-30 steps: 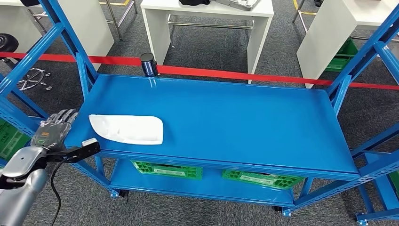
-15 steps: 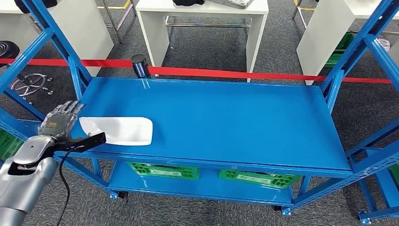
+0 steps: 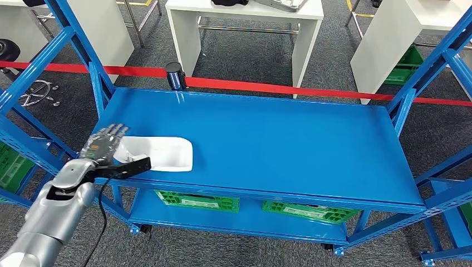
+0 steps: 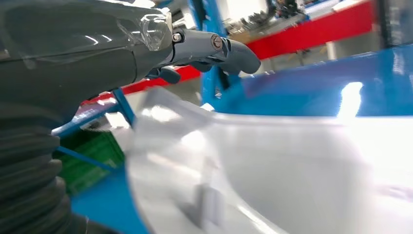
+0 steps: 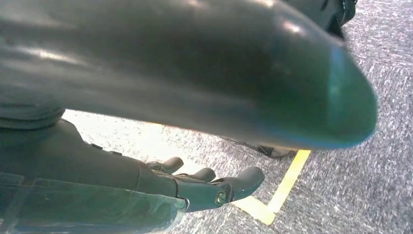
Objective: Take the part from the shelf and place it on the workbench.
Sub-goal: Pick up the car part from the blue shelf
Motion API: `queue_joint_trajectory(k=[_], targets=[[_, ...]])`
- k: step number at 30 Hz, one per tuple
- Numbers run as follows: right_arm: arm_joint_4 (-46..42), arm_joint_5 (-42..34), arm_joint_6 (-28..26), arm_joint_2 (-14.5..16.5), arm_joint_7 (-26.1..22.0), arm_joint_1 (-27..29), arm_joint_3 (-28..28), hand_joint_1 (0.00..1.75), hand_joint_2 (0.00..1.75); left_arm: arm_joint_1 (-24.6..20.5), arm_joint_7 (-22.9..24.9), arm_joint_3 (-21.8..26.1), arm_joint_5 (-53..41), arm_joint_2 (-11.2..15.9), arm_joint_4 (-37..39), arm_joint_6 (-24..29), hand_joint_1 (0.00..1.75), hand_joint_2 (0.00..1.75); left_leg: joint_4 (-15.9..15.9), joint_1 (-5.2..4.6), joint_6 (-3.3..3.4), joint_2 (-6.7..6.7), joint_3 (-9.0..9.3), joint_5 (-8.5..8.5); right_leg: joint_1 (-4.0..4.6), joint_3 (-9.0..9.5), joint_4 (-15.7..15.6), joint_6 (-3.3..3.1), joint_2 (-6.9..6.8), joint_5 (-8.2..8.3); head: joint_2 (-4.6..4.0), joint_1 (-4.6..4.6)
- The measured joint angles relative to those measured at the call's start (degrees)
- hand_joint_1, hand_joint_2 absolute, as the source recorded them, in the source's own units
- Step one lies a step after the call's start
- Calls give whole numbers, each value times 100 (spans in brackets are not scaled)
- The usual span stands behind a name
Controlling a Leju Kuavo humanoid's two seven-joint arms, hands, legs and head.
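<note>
Left hand (image 3: 103,146) has come in over the shelf (image 3: 289,139) edge since a second ago; it was outside the frame post then, now its fingers (image 3: 115,131) lie spread flat above the near end of the white part (image 3: 161,153). Contact can't be confirmed; nothing gripped. Part lies flat on the shelf top, just beyond and beside the hand. Right hand (image 5: 195,187) hangs low over grey floor (image 5: 370,195), fingers open and extended, holding nothing.

White part's (image 3: 161,153) left end hidden under the left robot hand (image 3: 103,144); close-up blurred.
</note>
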Motion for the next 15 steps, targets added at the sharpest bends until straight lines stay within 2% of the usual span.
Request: queue_joint_trajectory(k=[1, 2, 3, 4, 5, 6, 7, 9, 10, 12, 15], targets=[[0, -6, -4, -2, 1, 6, 1, 0, 0, -19, -13, -25, 4, -50, 50, 9, 0, 175, 1, -4, 3, -3, 3, -2, -4, -105, 196, 26, -1, -35, 0, 0], [0, -10, -10, -3, 1, 11, 2, 0, 0, -44, -21, -45, 8, -91, 96, 17, 0, 175, 4, -4, 2, -6, 8, -4, -11, -101, 164, 69, -2, 19, 0, 1], [0, -15, -16, -8, 2, 14, 3, 0, 0, -78, -31, -66, 10, -126, 142, 21, 0, 175, 8, -3, -3, -10, 14, -7, -21, 32, -129, 124, -6, 157, 0, 1], [0, -21, -22, -13, 2, 12, 3, 0, 0, -114, -41, -89, 9, -157, 189, 20, 0, 175, 18, -4, -13, -15, 17, -14, -34, 234, -549, 176, -12, 318, 0, 2], [0, -25, -27, -19, 3, 7, 3, 0, 0, -145, -50, -109, 9, -182, 233, 21, 0, 175, 44, -19, -35, -20, 9, -29, -38, 436, -950, 193, -16, 458, 0, 3], [-1, -29, -29, -24, 5, 2, 3, 0, 0, -173, -61, -128, 8, -206, 275, 23, 0, 175, 67, -31, -59, -24, 0, -43, -40, 585, -1246, 177, -18, 558, 0, -2], [-1, -32, -30, -22, 9, -1, 3, 0, 0, -192, -70, -141, 7, -221, 309, 28, 0, 175, 88, -42, -83, -26, -11, -55, -33, 656, -1381, 138, -17, 597, 0, -4], [-2, -36, -27, -14, 23, 0, 3, 0, 0, -221, -83, -159, 4, -249, 371, 43, 0, 175, 101, -34, -134, -25, -19, -61, -17, 664, -1409, 43, -11, 618, 0, -10], [-3, -36, -25, -10, 31, 1, 3, 0, 0, -239, -86, -169, 3, -260, 401, 49, 0, 175, 122, -20, -163, -24, -33, -81, -20, 667, -1414, 16, -11, 624, 0, -8], [-9, -40, -21, -7, 45, -6, 3, 0, 0, -280, -89, -201, 0, -288, 460, 55, 2, 175, 397, 2, -227, -20, -155, -265, -42, 681, -1427, -39, -11, 635, 0, -25], [-15, -50, -21, 1, 61, -15, 3, 0, 0, -306, -103, -271, 2, -344, 561, 36, 132, 175, 1449, 28, -293, -15, -644, -743, -35, 689, -1425, -73, -12, 628, 0, -45]])
